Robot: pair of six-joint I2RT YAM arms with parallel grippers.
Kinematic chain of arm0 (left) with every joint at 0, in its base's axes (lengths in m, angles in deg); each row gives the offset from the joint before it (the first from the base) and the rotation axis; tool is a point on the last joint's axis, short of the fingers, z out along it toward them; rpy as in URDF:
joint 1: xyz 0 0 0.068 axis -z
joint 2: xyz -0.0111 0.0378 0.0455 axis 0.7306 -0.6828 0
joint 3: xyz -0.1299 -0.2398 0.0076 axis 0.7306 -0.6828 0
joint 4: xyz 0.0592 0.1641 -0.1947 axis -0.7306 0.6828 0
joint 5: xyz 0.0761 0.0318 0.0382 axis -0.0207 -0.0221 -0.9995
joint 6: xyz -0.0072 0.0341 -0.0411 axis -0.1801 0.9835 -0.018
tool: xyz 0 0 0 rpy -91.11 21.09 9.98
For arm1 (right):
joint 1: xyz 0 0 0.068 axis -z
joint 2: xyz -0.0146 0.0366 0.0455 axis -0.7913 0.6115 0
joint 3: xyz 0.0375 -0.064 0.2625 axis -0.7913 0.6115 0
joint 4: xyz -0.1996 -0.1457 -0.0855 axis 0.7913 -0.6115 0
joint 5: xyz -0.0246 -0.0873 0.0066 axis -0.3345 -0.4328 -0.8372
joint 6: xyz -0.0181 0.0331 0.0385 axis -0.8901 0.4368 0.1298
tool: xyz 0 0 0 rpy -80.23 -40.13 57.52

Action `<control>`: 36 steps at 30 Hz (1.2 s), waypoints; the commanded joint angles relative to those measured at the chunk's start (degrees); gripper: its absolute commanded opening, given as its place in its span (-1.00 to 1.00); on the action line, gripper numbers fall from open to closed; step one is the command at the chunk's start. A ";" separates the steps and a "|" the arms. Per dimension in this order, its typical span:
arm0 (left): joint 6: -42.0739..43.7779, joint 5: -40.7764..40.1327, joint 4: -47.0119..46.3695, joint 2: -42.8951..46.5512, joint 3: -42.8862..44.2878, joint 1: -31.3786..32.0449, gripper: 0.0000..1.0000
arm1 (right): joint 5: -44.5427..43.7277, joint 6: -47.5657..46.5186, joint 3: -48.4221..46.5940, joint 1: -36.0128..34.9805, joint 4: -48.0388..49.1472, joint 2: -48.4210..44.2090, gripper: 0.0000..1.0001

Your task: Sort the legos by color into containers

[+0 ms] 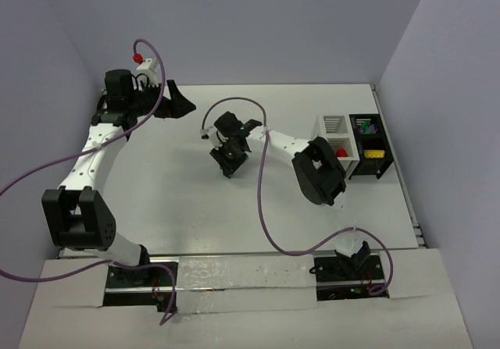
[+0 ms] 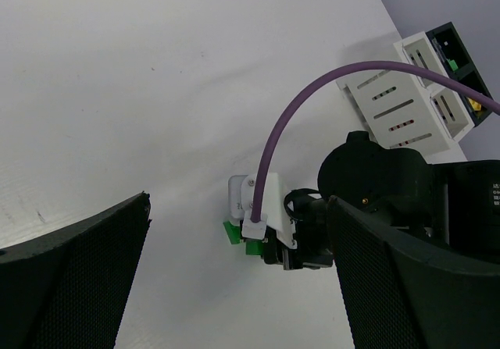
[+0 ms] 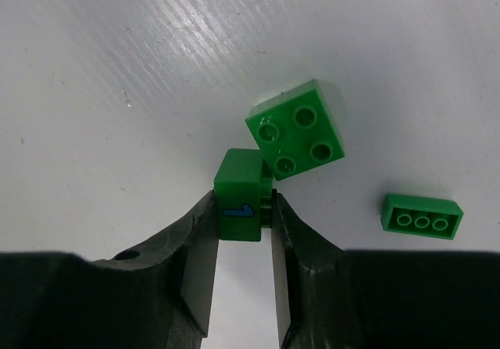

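My right gripper (image 3: 242, 212) is shut on a small green brick (image 3: 239, 195) with a blue mark, at the table surface in mid-table (image 1: 230, 158). A green square four-stud brick (image 3: 297, 129) lies touching it just beyond, and a green three-stud brick (image 3: 421, 216) lies apart to the right. The white slatted box (image 1: 331, 122) holds a red brick (image 1: 341, 152). The black tray (image 1: 366, 165) beside it holds a yellow brick (image 1: 374, 153) and purple and green pieces (image 1: 366, 129). My left gripper (image 1: 176, 103) is open and empty at the back left, its fingers (image 2: 74, 279) wide apart.
Both containers stand at the right, near the table's right edge (image 1: 406, 201). The left wrist view looks down on the right gripper (image 2: 269, 228) and the white box (image 2: 406, 99). The right arm's purple cable (image 1: 262, 208) loops over the table. Walls close the back and sides.
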 commanded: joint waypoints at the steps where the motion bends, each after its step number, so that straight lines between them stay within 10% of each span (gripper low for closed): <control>1: -0.45 1.22 -2.77 0.49 1.14 -0.36 0.99 | -0.45 -0.38 0.29 -0.88 0.55 -3.76 -0.55; 9: 0.31 0.20 -1.99 1.09 1.47 -0.19 0.99 | 2.46 -0.38 7.79 3.63 -3.57 -23.56 -0.86; 17: 3.16 -3.76 -0.72 1.15 0.74 2.68 0.99 | 0.12 -3.50 3.12 33.65 -11.85 -34.45 -1.00; 23: 2.98 -4.36 -0.54 -0.56 2.26 4.14 0.98 | -3.55 -7.19 -3.54 53.66 -14.24 -29.85 -1.00; 36: 3.23 -5.27 0.58 -1.78 3.88 4.71 0.98 | -6.69 -9.76 -9.43 59.50 -14.60 -17.94 -0.96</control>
